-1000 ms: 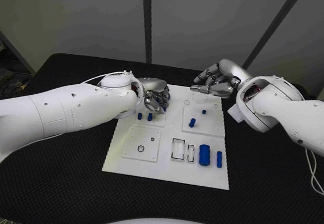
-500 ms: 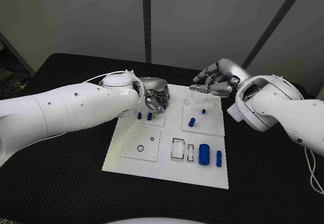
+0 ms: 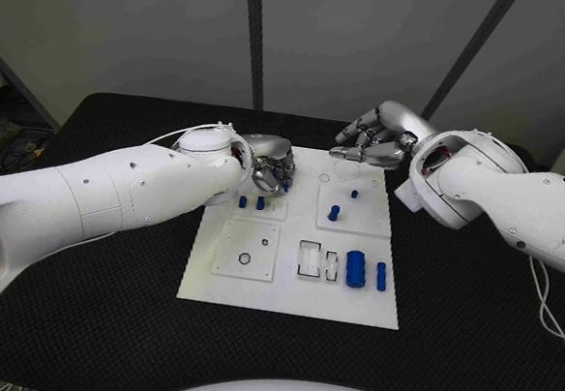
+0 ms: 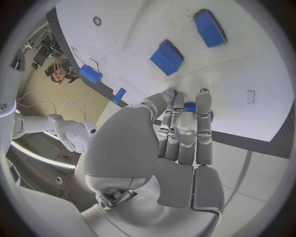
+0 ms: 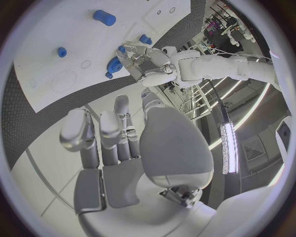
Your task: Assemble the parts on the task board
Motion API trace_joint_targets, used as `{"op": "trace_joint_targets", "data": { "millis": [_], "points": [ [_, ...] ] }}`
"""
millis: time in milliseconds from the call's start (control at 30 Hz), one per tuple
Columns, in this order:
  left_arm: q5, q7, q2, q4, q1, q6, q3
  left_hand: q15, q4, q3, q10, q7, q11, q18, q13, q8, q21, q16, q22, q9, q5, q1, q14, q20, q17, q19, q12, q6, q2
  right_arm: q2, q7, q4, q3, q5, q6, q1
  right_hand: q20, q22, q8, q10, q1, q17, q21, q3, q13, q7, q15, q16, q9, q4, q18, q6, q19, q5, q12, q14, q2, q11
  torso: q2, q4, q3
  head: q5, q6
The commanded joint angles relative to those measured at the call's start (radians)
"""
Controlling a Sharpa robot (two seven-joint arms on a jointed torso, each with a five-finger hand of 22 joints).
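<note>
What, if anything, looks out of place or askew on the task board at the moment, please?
Nothing stands out. The task board lies flat and square on the black table, its blue parts lie in neat rows, and the left hand and right hand hover over its far end.

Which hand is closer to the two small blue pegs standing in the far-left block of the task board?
Left. The left hand hangs just beyond the two blue pegs. The right hand hovers over the task board, near its far edge, toward the right.
</note>
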State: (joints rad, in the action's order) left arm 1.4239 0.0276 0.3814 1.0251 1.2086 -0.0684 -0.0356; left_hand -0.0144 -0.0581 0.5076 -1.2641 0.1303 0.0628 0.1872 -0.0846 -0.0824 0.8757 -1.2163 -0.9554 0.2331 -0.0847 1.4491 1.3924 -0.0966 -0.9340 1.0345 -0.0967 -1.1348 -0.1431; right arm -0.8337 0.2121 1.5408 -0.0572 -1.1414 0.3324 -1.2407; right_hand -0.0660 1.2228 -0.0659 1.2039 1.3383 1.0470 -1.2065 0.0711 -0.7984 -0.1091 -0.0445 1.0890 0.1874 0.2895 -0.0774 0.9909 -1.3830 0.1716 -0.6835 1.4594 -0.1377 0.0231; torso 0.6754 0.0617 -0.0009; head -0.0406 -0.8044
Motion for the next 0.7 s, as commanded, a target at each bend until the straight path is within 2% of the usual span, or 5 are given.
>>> {"op": "trace_joint_targets", "data": {
  "millis": [33,267,400,533,700],
  "points": [
    [0.015,0.004,0.01,0.005,-0.011,0.016,-0.007,0.002,-0.004,-0.001,-0.007,0.001,0.001,-0.01,-0.001,-0.003,0.007,-0.001,-0.003,0.0,-0.003,0.001,0.006,0.001,0.002,0.006,-0.004,-0.008,0.002,0.001,-0.011,0.001,-0.001,0.001,0.013,-0.002,0.003,-0.001,0.0,-0.007,-0.003,-0.001,0.006,0.005,0.001,0.001,-0.003,-0.003,0.001,0.001,-0.009,-0.002,-0.002,0.003,0.006,0.002,0.002,0.002,-0.001,-0.0001,-0.0007,-0.001,0.003],
    [-0.006,-0.006,0.044,0.045,-0.01,-0.023,-0.005,0.002,-0.003,-0.004,-0.007,0.001,0.001,-0.012,0.0,-0.003,0.018,-0.005,-0.014,-0.002,-0.005,-0.007,0.009,0.001,-0.002,0.012,-0.003,-0.01,0.002,0.001,-0.013,-0.002,-0.001,0.001,0.015,-0.002,0.003,-0.002,0.0,-0.007,-0.003,-0.003,0.008,0.005,0.003,0.001,-0.003,-0.005,0.001,0.001,-0.01,-0.002,-0.002,0.003,0.008,0.001,0.002,0.002,-0.003,0.002,-0.0017,-0.002,0.007],
    [-0.026,-0.004,0.071,0.08,-0.009,-0.035,0.013,0.001,-0.002,-0.005,-0.007,0.0,0.001,-0.013,0.001,-0.002,0.024,-0.007,-0.019,-0.003,-0.006,-0.01,0.011,0.001,-0.004,0.016,-0.003,-0.011,0.003,0.001,-0.014,-0.004,-0.001,0.002,0.016,-0.002,0.003,-0.002,0.0,-0.007,-0.003,-0.003,0.008,0.005,0.003,0.001,-0.003,-0.005,0.001,0.001,-0.01,-0.002,-0.002,0.003,0.008,0.001,0.002,0.002,-0.003,0.0037,-0.0013,0.0,0.01],
    [-0.056,0.008,0.097,0.107,-0.008,-0.033,0.037,0.001,-0.002,-0.005,-0.007,0.0,0.001,-0.012,0.001,-0.002,0.023,-0.004,-0.018,-0.004,-0.007,-0.012,0.01,0.001,0.004,0.015,-0.002,-0.012,0.003,0.001,-0.015,-0.008,-0.001,0.002,0.018,-0.002,0.003,-0.002,0.0,-0.007,-0.003,-0.003,0.008,0.005,0.003,0.001,-0.003,-0.005,0.001,0.001,-0.01,-0.002,-0.002,0.003,0.008,0.001,0.002,0.002,-0.005,0.0053,-0.0017,0.0,0.014],
    [-0.082,0.018,0.125,0.129,-0.008,-0.028,0.048,0.001,-0.001,-0.005,-0.007,0.0,0.0,-0.013,0.002,-0.002,0.025,-0.005,-0.02,-0.005,-0.008,-0.015,0.011,0.001,0.002,0.016,-0.002,-0.013,0.004,0.003,-0.016,-0.011,-0.001,0.004,0.019,-0.002,0.003,-0.002,0.0,-0.007,-0.003,-0.003,0.008,0.005,0.003,0.001,-0.003,-0.005,0.001,0.001,-0.01,-0.002,-0.002,0.003,0.008,0.001,0.002,0.002,-0.005,0.0065,-0.0022,0.002,0.014]
  ]
}}
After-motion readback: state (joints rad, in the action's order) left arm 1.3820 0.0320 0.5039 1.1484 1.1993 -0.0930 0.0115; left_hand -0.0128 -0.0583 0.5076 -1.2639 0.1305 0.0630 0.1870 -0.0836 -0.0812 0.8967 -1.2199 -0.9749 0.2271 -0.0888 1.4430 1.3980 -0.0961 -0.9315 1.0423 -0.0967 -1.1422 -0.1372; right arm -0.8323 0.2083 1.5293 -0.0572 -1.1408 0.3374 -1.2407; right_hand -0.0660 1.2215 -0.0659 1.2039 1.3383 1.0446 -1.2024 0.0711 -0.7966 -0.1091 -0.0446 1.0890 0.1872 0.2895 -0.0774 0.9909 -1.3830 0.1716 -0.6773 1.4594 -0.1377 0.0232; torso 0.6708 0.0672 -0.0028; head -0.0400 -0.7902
